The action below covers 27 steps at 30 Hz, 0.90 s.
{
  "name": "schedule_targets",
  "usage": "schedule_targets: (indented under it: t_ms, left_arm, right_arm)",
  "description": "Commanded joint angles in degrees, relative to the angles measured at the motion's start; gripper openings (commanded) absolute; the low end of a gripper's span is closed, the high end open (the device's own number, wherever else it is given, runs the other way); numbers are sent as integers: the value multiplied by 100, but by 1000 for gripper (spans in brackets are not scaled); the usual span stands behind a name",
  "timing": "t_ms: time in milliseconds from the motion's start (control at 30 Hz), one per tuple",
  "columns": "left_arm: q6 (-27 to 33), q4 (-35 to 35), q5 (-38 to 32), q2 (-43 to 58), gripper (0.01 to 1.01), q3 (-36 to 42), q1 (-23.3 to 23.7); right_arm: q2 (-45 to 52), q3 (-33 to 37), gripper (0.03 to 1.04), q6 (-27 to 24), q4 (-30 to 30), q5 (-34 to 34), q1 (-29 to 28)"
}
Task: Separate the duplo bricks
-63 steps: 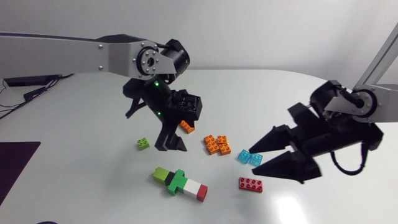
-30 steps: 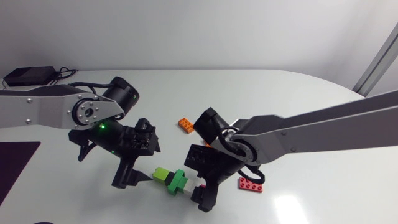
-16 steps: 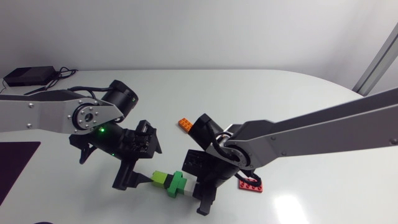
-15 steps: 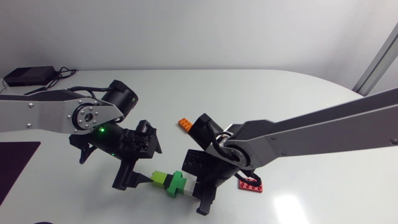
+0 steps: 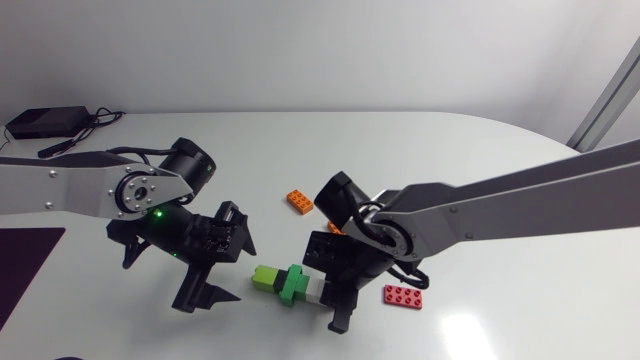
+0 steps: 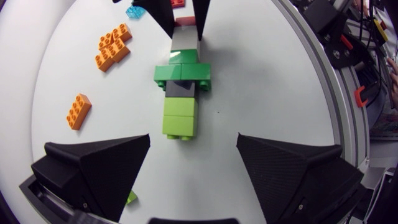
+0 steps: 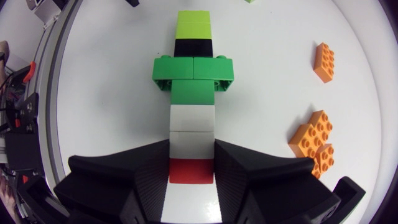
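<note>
The duplo stack (image 5: 288,284) lies flat on the white table: lime, black, a green cross piece, white, then red. My right gripper (image 5: 334,303) is shut on its white and red end; in the right wrist view the fingers (image 7: 249,174) press both sides of the white and red bricks (image 7: 192,152). My left gripper (image 5: 207,297) stands open just left of the lime end, not touching it. In the left wrist view the lime brick (image 6: 180,123) lies just ahead of the wide gap between the left gripper's (image 6: 193,144) fingers.
A single orange brick (image 5: 299,201) lies behind the stack, and a flat red brick (image 5: 405,297) to the right of my right gripper. Joined orange bricks (image 7: 314,142) and a cyan brick (image 6: 134,10) sit beside them. A dark mat (image 5: 25,270) covers the table's left edge.
My right gripper has shut on the stack's white and red end, and the stack has shifted slightly to the right. My left gripper has drawn back a little from the lime end.
</note>
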Motion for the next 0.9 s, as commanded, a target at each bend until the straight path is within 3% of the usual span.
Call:
schedule_targets:
  t_ms: [0, 267, 700, 867]
  left_arm:
    - [193, -95, 144, 48, 975, -133, 47]
    - [17, -104, 373, 39, 974, 25, -182]
    - [-194, -113, 900, -14, 956, 262, 12]
    - [-308, -113, 1014, -23, 803, 315, -24]
  right_arm:
    - [-425, -91, 225, -133, -140, 28, -46]
    - [-1084, -178, 225, -80, -360, 10, 68]
    - [-1278, -258, 225, 34, -500, 10, 394]
    - [-1330, -328, 225, 43, -509, 10, 420]
